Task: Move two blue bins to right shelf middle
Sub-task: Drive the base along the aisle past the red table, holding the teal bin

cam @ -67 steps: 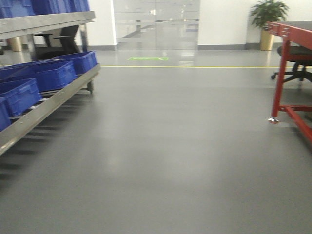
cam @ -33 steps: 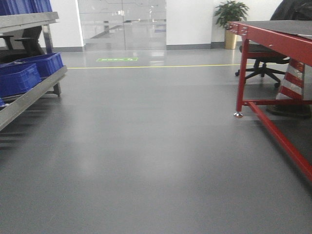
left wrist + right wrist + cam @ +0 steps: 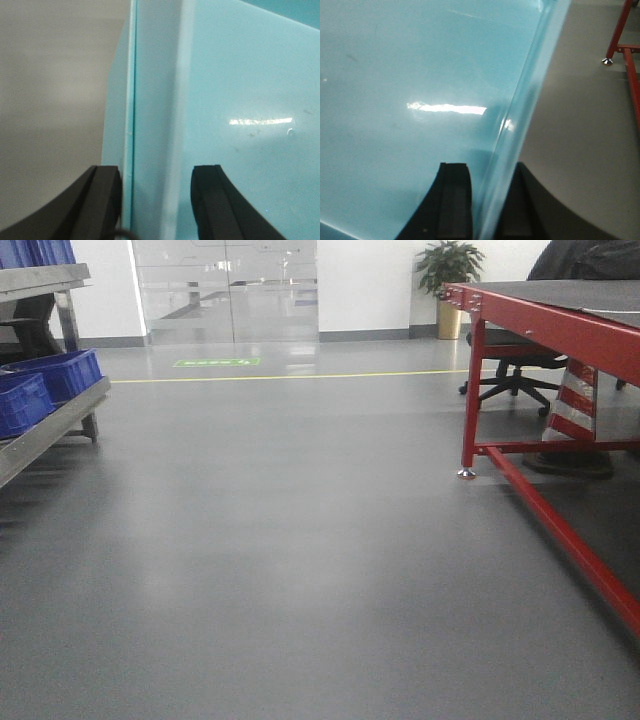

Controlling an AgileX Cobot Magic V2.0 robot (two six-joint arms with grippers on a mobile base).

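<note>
Front view set low, facing forward across the floor (image 3: pixel 300 570) between rack (image 3: pixel 45 425) and red table (image 3: pixel 560 320); wrist views look along left claw (image 3: pixel 156 172) and right claw (image 3: pixel 487 170), very near the bin (image 3: pixel 235 90), the right one sharing floor and table leg.

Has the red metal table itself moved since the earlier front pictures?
No. The red metal table and the potted plant slid left together; the view turned.

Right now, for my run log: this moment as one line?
left gripper: shut on light-blue bin | right gripper: shut on it | ahead: floor, red table right
</note>
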